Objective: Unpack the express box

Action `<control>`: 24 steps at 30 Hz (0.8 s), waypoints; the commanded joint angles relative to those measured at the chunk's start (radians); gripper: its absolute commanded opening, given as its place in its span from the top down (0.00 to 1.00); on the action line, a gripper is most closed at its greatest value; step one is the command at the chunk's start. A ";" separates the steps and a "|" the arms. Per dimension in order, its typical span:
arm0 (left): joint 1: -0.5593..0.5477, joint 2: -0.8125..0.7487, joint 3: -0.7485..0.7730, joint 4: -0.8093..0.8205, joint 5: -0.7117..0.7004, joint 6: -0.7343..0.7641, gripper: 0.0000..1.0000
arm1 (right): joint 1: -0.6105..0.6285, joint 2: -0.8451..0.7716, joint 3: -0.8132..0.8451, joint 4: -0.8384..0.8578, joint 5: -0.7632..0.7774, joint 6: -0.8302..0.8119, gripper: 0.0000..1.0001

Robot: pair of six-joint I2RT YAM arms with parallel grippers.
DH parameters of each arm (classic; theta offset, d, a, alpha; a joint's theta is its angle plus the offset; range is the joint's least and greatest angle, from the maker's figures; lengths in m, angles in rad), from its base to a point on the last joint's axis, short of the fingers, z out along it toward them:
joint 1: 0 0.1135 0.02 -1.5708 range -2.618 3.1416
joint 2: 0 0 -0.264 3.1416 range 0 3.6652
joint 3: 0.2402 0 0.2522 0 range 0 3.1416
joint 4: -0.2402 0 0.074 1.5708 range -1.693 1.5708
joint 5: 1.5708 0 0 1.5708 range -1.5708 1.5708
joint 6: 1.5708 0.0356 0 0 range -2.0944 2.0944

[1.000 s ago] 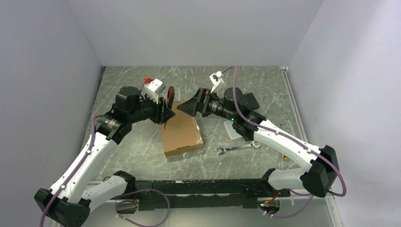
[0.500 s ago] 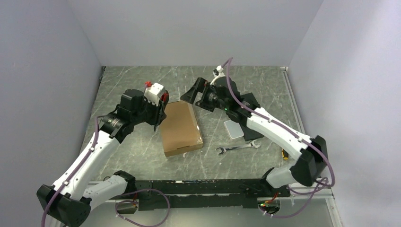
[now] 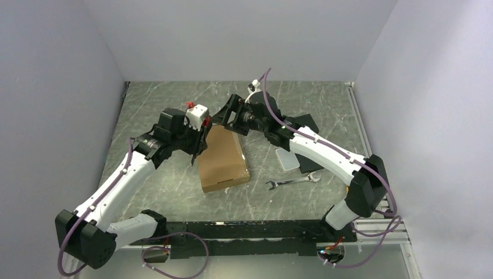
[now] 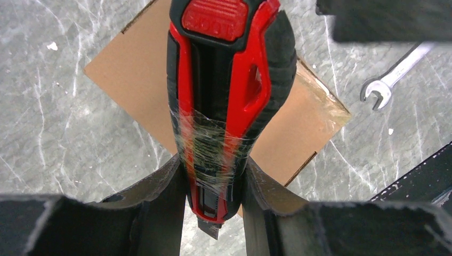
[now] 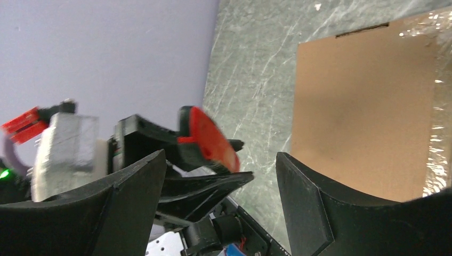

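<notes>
The express box (image 3: 222,158), a flat brown carton with clear tape, lies closed in the middle of the table. It also shows in the left wrist view (image 4: 139,89) and the right wrist view (image 5: 362,114). My left gripper (image 3: 199,138) hovers over the box's far left corner, shut on a red and black utility knife (image 4: 224,80) wrapped in clear film, its blade tip out below the fingers. My right gripper (image 3: 223,115) is open and empty above the box's far edge, facing the left gripper, with the knife's red end (image 5: 210,140) seen between its jaws.
A steel wrench (image 3: 292,182) lies right of the box and also shows in the left wrist view (image 4: 392,80). A white flat item (image 3: 288,158) and a black flat box (image 3: 303,122) lie further right, under the right arm. Grey walls enclose the table.
My right gripper has swung left and now sits close to the left gripper. My left gripper with the knife has moved lower, over the box's far left corner. The box has not moved.
</notes>
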 commanded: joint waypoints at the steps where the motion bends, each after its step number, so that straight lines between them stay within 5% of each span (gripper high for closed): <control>1: -0.005 0.044 0.033 0.001 0.023 0.024 1.00 | 0.029 0.004 0.030 0.095 0.031 -0.023 0.22; 15: -0.013 0.029 0.036 -0.008 0.125 0.004 1.00 | 0.095 0.274 0.239 -0.025 0.046 -0.022 0.57; 19: -0.012 0.050 0.064 -0.050 0.088 -0.004 1.00 | 0.093 0.256 0.160 0.036 0.050 0.010 0.99; 20: -0.012 0.054 0.069 -0.059 0.086 -0.005 1.00 | 0.091 0.242 0.130 0.069 0.049 0.016 1.00; 22: -0.011 0.051 0.075 -0.070 0.088 -0.010 0.92 | 0.082 0.215 0.075 0.145 0.042 0.030 1.00; 24: -0.007 0.046 0.073 -0.073 0.086 -0.021 0.72 | 0.070 0.193 0.026 0.212 0.036 0.046 1.00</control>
